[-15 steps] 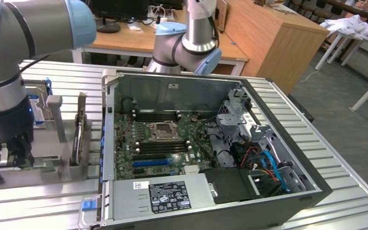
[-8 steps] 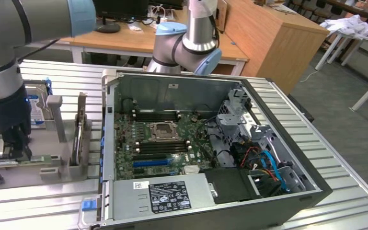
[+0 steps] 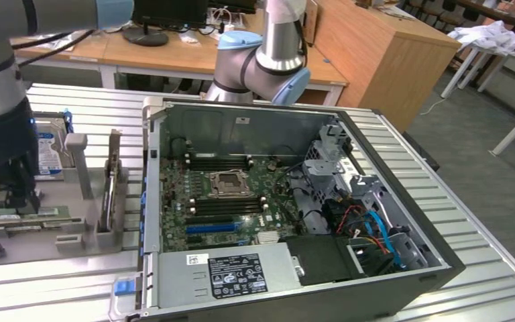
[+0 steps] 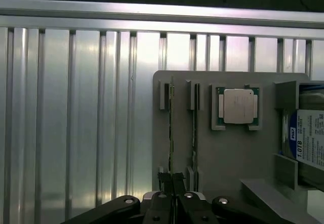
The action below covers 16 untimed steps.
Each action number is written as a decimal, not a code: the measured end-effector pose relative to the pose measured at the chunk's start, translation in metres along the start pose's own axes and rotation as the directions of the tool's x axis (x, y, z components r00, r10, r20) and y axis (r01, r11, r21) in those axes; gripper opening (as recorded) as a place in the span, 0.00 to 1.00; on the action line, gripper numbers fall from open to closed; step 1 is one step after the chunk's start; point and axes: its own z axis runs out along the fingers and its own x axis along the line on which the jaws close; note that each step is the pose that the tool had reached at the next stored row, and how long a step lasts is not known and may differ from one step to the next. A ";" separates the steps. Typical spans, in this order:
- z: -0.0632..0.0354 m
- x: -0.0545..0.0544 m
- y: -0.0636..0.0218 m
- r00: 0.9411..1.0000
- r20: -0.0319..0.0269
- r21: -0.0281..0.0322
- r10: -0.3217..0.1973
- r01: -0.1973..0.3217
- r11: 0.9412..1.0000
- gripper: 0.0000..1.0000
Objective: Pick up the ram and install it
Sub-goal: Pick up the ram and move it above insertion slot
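The ram [image 4: 171, 128], a long, narrow, flat green circuit-board stick, is presented edge-on in the wrist view, so only its thin upper edge is seen and its faces cannot be inspected. It is held with its long edge down above a slotted flat grey plastic holder [image 4: 228, 158], with each end clear of the short grey posts. Its long axis is aligned with the ribs of the ribbed silver metal table [image 4: 76, 133], which run from the exterior view's left to its right. A second green stick [image 4: 194, 128] is seated just beside it and parallel to it. On that second stick's far side a square silver-capped processor [image 4: 238, 106] is laid flat in a recess, and beyond that a blue-labelled silver hard drive [image 4: 310, 143] is held upright.

The black two-fingered gripper [image 4: 171, 179] is positioned at about the middle of the ram. Its fingers [image 4: 163, 181] are drawn almost together, with only a narrow slit left between them, and the ram's edge is seen running into that slit; the ram is pinched there and raised clear of its slot. In the exterior view the gripper [image 3: 11, 200] is a little above the holder, well apart from the open dark grey computer case [image 3: 418, 268] and its green motherboard [image 3: 231, 201].
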 end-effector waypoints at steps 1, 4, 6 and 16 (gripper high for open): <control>-0.0034 0.000 0.0000 1.000 0.000 0.000 0.000 0.000 1.000 0.12; -0.0135 0.000 0.0001 1.000 0.000 0.000 0.000 0.000 1.000 0.12; -0.0194 -0.001 0.0002 1.000 0.000 0.000 0.000 0.000 1.000 0.12; -0.0489 -0.001 0.0003 1.000 0.000 0.000 0.000 0.000 1.000 0.12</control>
